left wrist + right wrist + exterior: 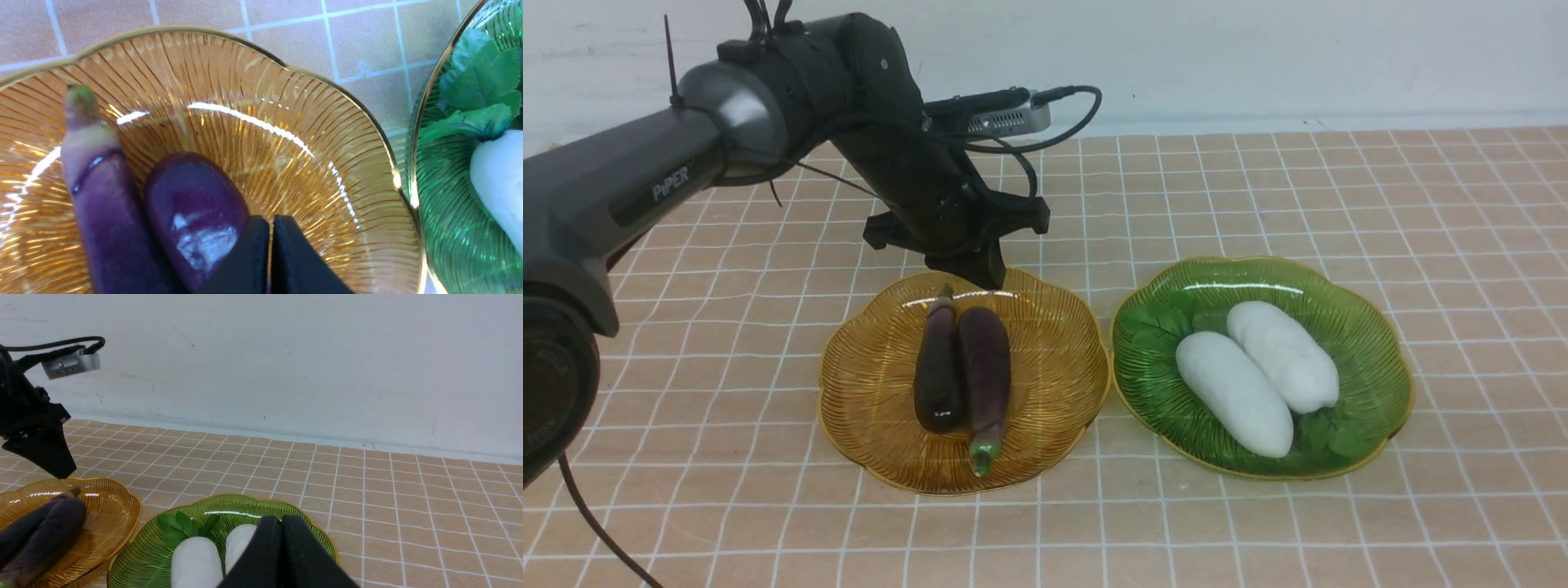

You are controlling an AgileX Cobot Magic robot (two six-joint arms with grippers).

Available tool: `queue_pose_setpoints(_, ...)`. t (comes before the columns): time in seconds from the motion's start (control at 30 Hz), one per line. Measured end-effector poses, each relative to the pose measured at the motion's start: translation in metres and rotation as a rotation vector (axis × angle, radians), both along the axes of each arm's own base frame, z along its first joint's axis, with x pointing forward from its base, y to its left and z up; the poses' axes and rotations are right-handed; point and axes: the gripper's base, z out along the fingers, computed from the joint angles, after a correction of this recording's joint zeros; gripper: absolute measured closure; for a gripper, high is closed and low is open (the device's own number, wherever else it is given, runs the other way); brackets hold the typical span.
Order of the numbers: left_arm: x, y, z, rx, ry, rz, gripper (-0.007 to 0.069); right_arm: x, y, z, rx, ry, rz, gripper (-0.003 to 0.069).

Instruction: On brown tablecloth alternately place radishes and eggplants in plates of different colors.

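Observation:
Two dark purple eggplants [939,367] [986,359] lie side by side in the amber plate [1054,367] on the brown tablecloth [1258,204]. Two white radishes [1233,392] [1286,355] with green leaves lie in the green plate [1372,359] to its right. My left gripper [980,273] hangs just above the far ends of the eggplants, shut and empty. The left wrist view shows its closed tips [271,222] by an eggplant's rounded end [196,204]. My right gripper [281,522] is shut and empty on the near side of the green plate [143,559]. It is outside the front view.
The two plates almost touch at their rims. The left arm [645,180] reaches in from the left over the cloth, with a cable looping above the wrist. A white wall [286,355] closes the far edge of the table.

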Motion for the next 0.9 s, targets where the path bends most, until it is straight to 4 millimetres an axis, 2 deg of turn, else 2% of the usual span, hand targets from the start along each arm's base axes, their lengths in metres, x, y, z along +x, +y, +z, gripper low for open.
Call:
queue_pose_setpoints(0.07,-0.001,0.001,0.004,0.004,-0.006,-0.006,0.0628,0.0,0.0,0.0,0.0,-0.001,0.0,0.0676)
queue_pose_setpoints(0.13,-0.004,0.002,0.016,0.008,-0.024,-0.015,0.0628,0.0,0.0,-0.005,0.0,0.0,0.001,0.0676)
queue_pose_setpoints(0.27,-0.008,0.005,0.037,0.024,-0.089,-0.035,0.0628,-0.005,-0.001,-0.028,-0.006,0.026,-0.001,0.0676)
queue_pose_setpoints(0.33,-0.011,0.009,0.053,0.042,-0.138,-0.044,0.0628,-0.01,-0.003,-0.043,-0.007,0.03,-0.016,0.0676)
queue_pose_setpoints(0.4,-0.013,0.01,0.058,0.051,-0.151,-0.046,0.0628,-0.012,-0.005,-0.051,-0.007,0.032,-0.031,0.0676)
queue_pose_setpoints(0.5,-0.022,0.016,0.073,0.09,-0.167,-0.061,0.0628,-0.019,-0.01,-0.075,-0.009,0.043,-0.093,0.0676)
queue_pose_setpoints(0.67,-0.034,0.027,0.094,0.161,-0.206,-0.069,0.0628,-0.023,-0.015,-0.09,-0.013,0.068,-0.173,0.0676)
queue_pose_setpoints(0.8,-0.067,0.046,0.141,0.246,-0.272,-0.066,0.0628,-0.025,-0.017,-0.096,-0.021,0.141,-0.202,0.0676)
queue_pose_setpoints(0.9,-0.085,0.055,0.163,0.269,-0.314,-0.055,0.0628,-0.025,-0.017,-0.097,-0.021,0.143,-0.204,0.0676)
